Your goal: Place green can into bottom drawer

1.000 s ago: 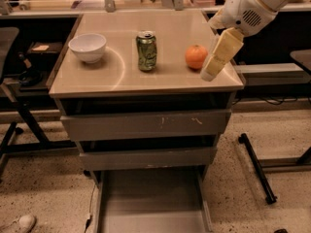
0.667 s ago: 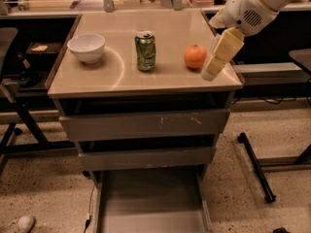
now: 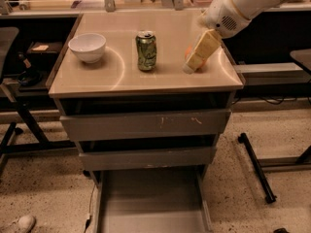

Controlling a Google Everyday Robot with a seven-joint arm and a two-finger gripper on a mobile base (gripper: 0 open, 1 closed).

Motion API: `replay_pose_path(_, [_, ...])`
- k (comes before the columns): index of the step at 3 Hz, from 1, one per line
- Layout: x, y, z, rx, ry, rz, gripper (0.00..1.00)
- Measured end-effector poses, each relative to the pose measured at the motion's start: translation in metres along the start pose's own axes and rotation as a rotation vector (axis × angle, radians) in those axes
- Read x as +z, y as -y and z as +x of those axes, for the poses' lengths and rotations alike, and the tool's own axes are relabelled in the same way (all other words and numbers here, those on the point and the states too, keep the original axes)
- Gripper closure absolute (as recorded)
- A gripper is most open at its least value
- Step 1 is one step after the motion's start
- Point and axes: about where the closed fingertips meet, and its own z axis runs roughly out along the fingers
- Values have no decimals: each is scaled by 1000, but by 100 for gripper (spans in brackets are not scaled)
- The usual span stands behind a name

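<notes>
The green can (image 3: 146, 51) stands upright near the middle of the cabinet's tan top (image 3: 121, 76). My gripper (image 3: 190, 68) hangs from the white arm at the upper right. It points down and to the left, well above the top and to the right of the can, a short gap away from it. It is in front of the orange fruit (image 3: 188, 51), which shows only as a sliver. The bottom drawer (image 3: 150, 208) is pulled out at the cabinet's foot, and its flat grey floor is bare.
A white bowl (image 3: 88, 46) sits on the left of the top. The two upper grey drawers (image 3: 146, 125) are slightly ajar. A dark chair frame (image 3: 14, 115) stands to the left and black metal legs (image 3: 257, 166) to the right. A counter runs behind.
My gripper has moved left towards the green can and now covers most of the orange fruit. The can, bowl and drawers have not moved.
</notes>
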Motion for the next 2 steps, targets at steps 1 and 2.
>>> replay_pose_path(1, [51,37,-14,22,18,2,0])
replay_pose_path(2, [52,37,-14,22,19,1,0])
